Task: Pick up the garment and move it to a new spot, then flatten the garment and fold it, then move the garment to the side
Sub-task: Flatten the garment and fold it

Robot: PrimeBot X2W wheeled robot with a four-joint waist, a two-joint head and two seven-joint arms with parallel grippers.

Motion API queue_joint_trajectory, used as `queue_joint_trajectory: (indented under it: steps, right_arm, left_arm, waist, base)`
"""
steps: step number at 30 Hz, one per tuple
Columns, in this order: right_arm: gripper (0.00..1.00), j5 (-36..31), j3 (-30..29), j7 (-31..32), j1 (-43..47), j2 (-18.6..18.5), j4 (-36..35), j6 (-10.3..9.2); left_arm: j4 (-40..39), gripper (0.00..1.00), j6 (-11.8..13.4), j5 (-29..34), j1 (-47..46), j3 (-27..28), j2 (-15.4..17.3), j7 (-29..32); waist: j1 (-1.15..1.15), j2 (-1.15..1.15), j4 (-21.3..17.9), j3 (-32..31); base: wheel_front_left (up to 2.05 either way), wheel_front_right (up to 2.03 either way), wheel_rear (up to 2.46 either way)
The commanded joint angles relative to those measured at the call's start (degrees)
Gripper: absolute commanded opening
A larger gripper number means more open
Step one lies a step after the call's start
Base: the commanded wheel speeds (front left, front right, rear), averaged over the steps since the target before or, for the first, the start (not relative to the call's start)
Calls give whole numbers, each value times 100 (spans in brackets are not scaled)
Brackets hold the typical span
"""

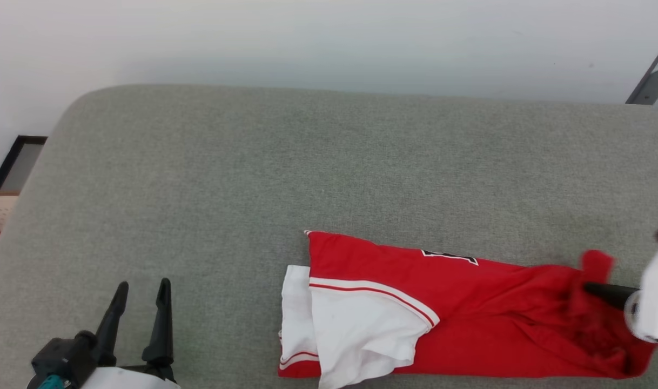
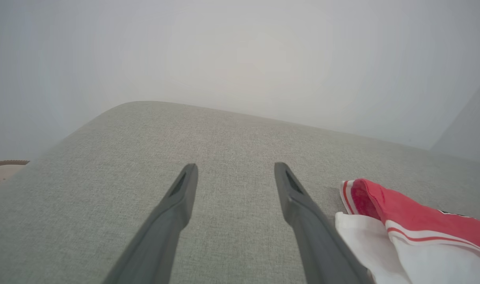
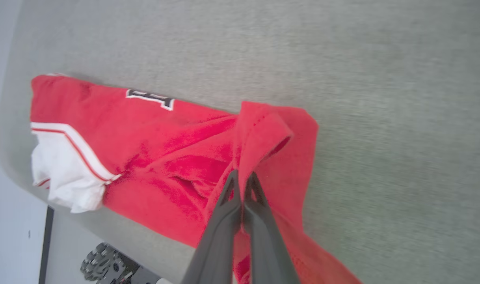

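Likely folding: right end effector point(image 3: 243, 176) pinches jersey point(image 1: 469, 302) hem; left end effector point(image 1: 143, 284) spread, idle. Next, carry hem toward sleeves.

dk grey tapered fingers point(image 2: 179, 205), white wrist shell point(image 1: 656, 297), teal trim point(image 1: 51, 382)

Loads of open room across the left and far side of the grey woven-fabric surface point(image 1: 253, 173); what's in the way is the long rumpled red-and-white jersey point(image 1: 496, 313) along its near right edge.
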Motion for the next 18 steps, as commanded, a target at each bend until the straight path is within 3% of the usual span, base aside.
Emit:
queue_joint_trajectory:
  steps: [1,9,18]
  right_arm:
    - [0,61,43,53,62,91,-162,-8]
    - [0,5,491,288,-117,953,-785,-8]
    - [0,-521,1217,-174,-725,1920,-55,-8]
  left_arm:
    - [-3,100,-33,4,35,20,2,-6]
    - [26,100,-90,113,-110,-42,-85,-6]
    - [152,100,-202,243,-326,-182,-271,-6]
  waist:
    - [0,0,26,-13]
    - [0,0,298,-8]
    - [0,0,771,52]
  base:
    - [0,0,0]
    - [0,0,0]
    - [0,0,0]
